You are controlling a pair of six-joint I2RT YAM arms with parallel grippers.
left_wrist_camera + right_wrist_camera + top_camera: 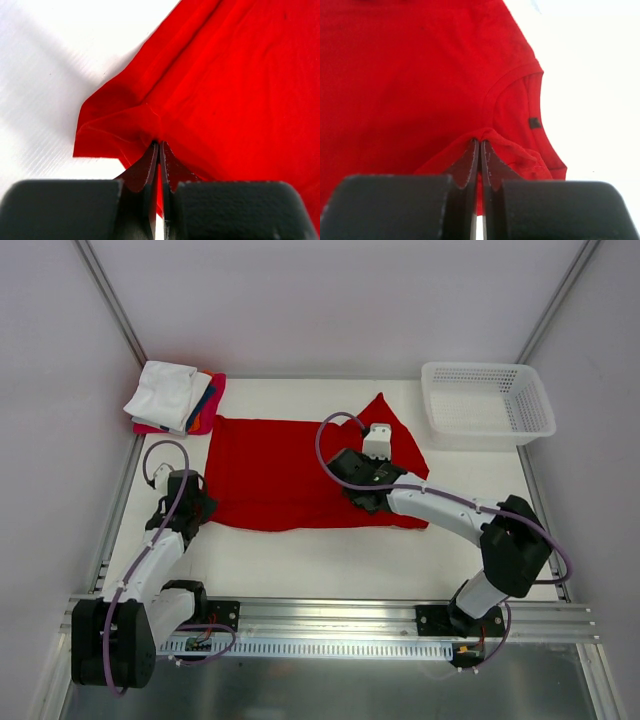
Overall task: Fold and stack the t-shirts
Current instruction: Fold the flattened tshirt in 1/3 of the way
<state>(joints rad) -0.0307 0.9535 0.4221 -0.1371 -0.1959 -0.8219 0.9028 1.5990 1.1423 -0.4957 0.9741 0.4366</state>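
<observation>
A bright red t-shirt lies spread across the middle of the table. My left gripper is shut on its near left corner, which shows pinched between the jaws in the left wrist view. My right gripper is shut on a fold of the red cloth near the collar; the neckline and its dark label lie to the right of the jaws. A stack of folded shirts, white on top with blue, orange and pink-red under it, sits at the far left corner.
A white plastic mesh basket stands at the far right of the table. Grey walls with metal rails close in the table on three sides. A metal rail runs along the near edge at the arm bases.
</observation>
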